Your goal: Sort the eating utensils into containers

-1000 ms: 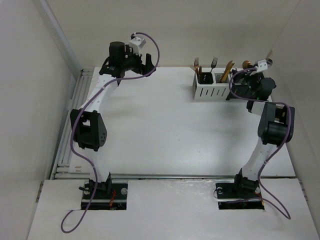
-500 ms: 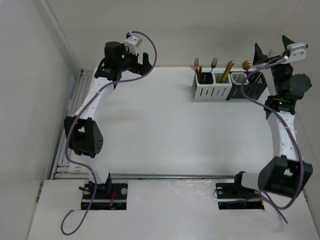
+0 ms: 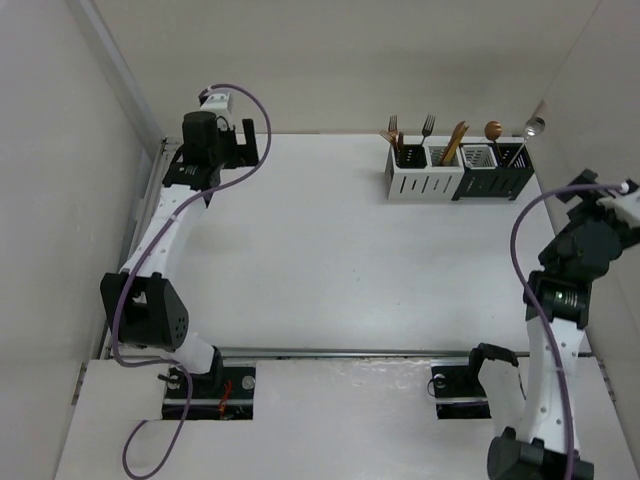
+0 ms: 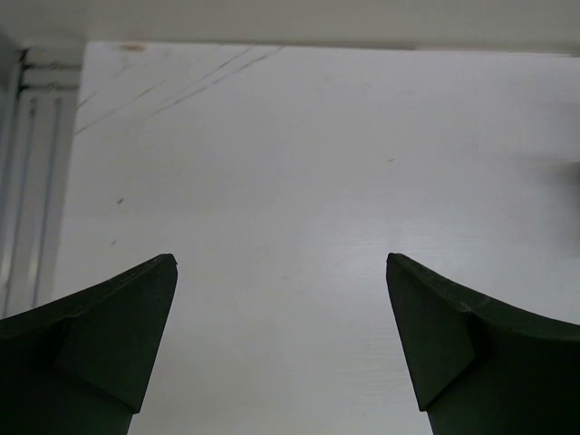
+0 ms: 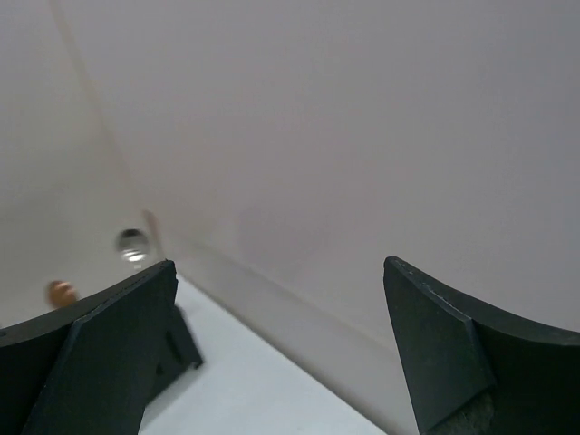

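The containers (image 3: 458, 178) stand in a row at the back right: two white boxes on the left, two black on the right. Eating utensils stand upright in them: forks (image 3: 396, 132), a gold handle (image 3: 457, 138), a copper spoon (image 3: 493, 129) and a silver spoon (image 3: 534, 126). My left gripper (image 3: 240, 145) is open and empty at the back left over bare table (image 4: 281, 263). My right gripper (image 3: 590, 200) is open and empty at the right edge, nearer than the boxes. Its view (image 5: 280, 263) faces the wall, with the silver spoon (image 5: 133, 245) and a black box (image 5: 181, 343) at left.
White walls close in the table at the back and both sides. A metal rail (image 3: 150, 250) runs along the left edge and shows in the left wrist view (image 4: 32, 181). Both arm bases sit at the near edge.
My right arm pulled away from the black boxes and swung back toward the near right. The silver spoon now stands in the rightmost box. My left arm shifted left.
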Tool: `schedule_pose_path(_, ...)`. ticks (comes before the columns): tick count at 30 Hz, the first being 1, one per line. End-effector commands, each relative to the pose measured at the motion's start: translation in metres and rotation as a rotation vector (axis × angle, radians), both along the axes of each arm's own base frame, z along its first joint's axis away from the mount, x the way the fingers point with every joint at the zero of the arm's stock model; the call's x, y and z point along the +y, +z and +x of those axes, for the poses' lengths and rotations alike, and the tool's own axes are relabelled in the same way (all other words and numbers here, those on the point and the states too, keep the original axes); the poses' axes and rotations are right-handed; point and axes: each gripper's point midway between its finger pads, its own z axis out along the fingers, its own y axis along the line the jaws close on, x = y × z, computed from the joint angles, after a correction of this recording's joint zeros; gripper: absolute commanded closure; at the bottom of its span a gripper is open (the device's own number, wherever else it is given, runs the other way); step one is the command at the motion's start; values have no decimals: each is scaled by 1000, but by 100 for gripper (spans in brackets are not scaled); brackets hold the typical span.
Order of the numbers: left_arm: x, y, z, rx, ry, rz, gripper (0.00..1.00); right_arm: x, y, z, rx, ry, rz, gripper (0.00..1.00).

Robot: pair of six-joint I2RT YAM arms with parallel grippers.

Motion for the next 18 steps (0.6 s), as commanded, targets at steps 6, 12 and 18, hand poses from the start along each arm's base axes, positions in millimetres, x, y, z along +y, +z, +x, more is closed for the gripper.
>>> schedule_pose_path(6,67,-28,-54,66,325,82,0,-9,5,-100,-20,-258,-57,0)
schedule_pose_path(12,39,-36,-66,80,254,45,0,-14,12,-117,-77,-322,31,0)
schedule_pose_path(18,27,-40,-75,75,228,68,0,-9,11,-114,-32,-285,29,0)
